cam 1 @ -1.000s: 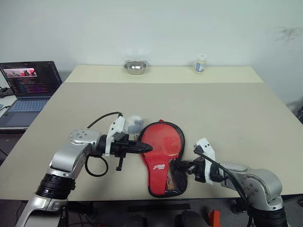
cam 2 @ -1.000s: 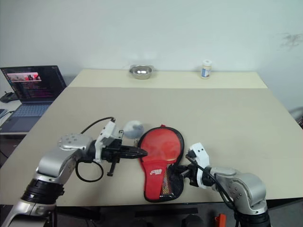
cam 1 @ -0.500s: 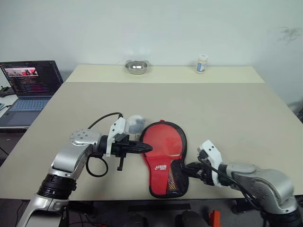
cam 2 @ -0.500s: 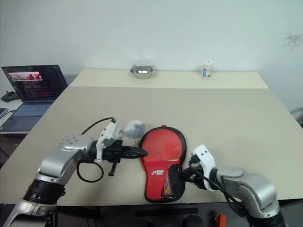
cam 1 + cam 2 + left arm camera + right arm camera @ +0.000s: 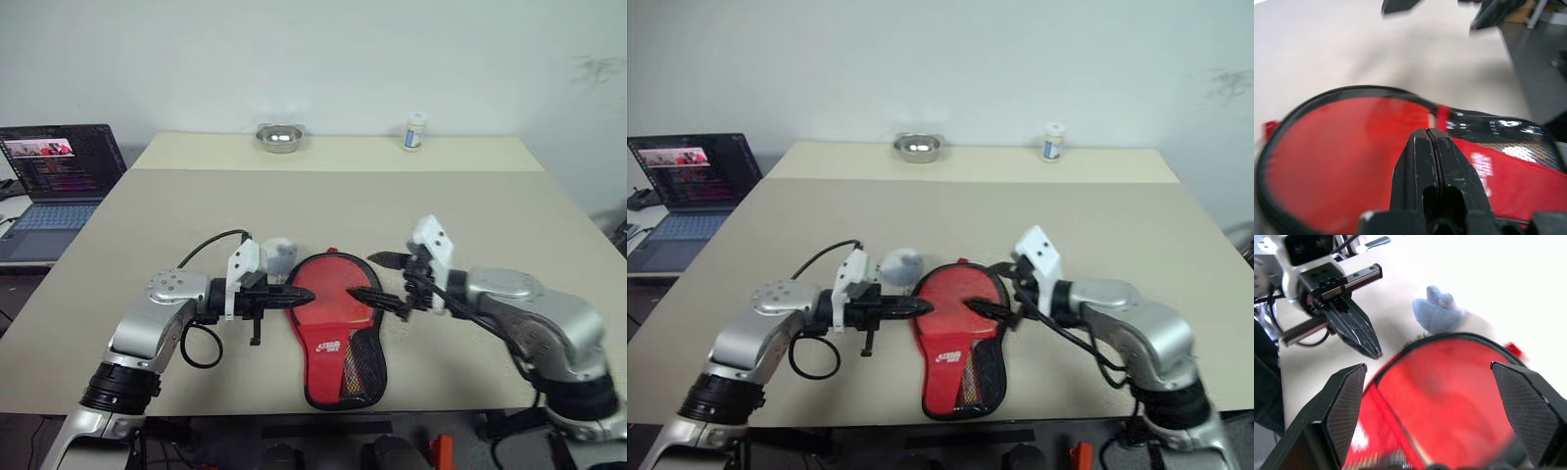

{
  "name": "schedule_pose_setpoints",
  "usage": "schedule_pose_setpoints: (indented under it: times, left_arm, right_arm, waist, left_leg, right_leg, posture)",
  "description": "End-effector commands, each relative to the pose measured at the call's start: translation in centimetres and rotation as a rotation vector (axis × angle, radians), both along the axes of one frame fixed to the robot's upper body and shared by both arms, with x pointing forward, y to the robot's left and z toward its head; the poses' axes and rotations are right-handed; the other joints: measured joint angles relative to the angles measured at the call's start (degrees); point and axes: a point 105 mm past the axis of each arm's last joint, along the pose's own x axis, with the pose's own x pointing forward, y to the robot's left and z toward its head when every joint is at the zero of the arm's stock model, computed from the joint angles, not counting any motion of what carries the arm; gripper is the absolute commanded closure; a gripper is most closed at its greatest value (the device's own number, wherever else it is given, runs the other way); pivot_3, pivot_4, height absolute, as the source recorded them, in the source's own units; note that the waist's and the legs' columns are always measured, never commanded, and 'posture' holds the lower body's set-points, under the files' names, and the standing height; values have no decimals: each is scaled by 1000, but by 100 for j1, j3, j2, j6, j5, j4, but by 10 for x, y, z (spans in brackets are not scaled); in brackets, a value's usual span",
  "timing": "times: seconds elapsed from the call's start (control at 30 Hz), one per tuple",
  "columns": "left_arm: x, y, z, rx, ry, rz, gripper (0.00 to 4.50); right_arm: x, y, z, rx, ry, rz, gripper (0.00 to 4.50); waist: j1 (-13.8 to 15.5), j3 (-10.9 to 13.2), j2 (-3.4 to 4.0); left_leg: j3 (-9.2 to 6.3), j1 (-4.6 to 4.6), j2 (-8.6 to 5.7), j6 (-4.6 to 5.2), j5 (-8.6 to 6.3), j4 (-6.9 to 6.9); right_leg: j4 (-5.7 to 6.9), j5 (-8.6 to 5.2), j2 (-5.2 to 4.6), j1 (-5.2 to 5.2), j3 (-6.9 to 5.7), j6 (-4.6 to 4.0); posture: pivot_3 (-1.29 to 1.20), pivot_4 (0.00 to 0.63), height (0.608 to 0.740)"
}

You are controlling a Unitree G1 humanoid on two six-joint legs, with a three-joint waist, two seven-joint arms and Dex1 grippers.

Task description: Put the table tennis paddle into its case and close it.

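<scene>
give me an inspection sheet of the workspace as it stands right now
surface: beige table, second table butted behind.
job's things: case closed, flat near front edge, red cover up; table tennis paddle cannot be made out.
clutter: grey-blue soft lump beside the case; metal bowl, small bottle far back.
grippers: left gripper shut at case's edge; right gripper open above it, empty.
cables: black loop at left wrist.
surroundings: laptop on side desk, white wall.

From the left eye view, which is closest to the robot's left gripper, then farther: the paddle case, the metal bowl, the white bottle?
1. Case, right at the left gripper tip.
2. Bowl, far table edge, ahead.
3. Bottle, far edge, off to the right.
</scene>
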Motion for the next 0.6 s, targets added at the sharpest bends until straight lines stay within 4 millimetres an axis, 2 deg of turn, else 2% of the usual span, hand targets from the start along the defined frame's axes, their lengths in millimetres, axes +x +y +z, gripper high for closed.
schedule_pose_setpoints:
  times: [0.03, 0.07, 0.17, 0.33, 0.43, 0.6]
  left_arm:
    - [13, 10, 19, -45, -51, 96, 4123]
    - [15, 12, 21, -60, -45, 121, 3937]
    - [22, 19, 29, -101, -45, 191, 2898]
    - [42, 32, 46, -120, -121, 332, 1058]
    - [56, 38, 48, -86, -163, 399, 12]
    - [73, 38, 28, 28, -151, 402, 12]
  right_arm:
    - [7, 19, -13, -4, -18, 16, 0]
    - [8, 23, -21, -9, -5, 19, 0]
    - [10, 27, -37, -33, 11, 20, 0]
    - [9, 30, -47, -42, 19, 25, 0]
    - [11, 31, -50, -48, 17, 19, 0]
    - [14, 32, -49, -47, 5, 9, 0]
  waist:
    - [1, 0, 0]
    - [1, 0, 0]
    - [7, 0, 0]
    - [19, 0, 0]
    - [16, 0, 0]
    - [16, 0, 0]
  left_leg:
    - [0, -3, -1, 0, 0, 0]
    - [0, -8, -3, 0, 0, 1]
    - [0, -13, -13, 0, 0, 5]
    - [-4, -12, -20, 0, 0, 13]
    - [-4, -8, -18, -1, 1, 12]
    - [-4, -8, -18, -1, 1, 11]
  right_leg:
    - [-2, 1, -2, -1, 0, -2]
    - [-1, 2, -4, -5, 0, -4]
    - [0, 3, -13, -7, -1, -3]
    - [5, 3, -21, -3, -5, -1]
    - [9, 3, -20, -3, -5, -2]
    - [10, 7, -16, -4, -6, -9]
  posture:
    - [0, 150, 740]
    - [0, 150, 740]
    - [0, 150, 740]
    - [0, 150, 740]
    - [0, 150, 740]
    - [0, 150, 740]
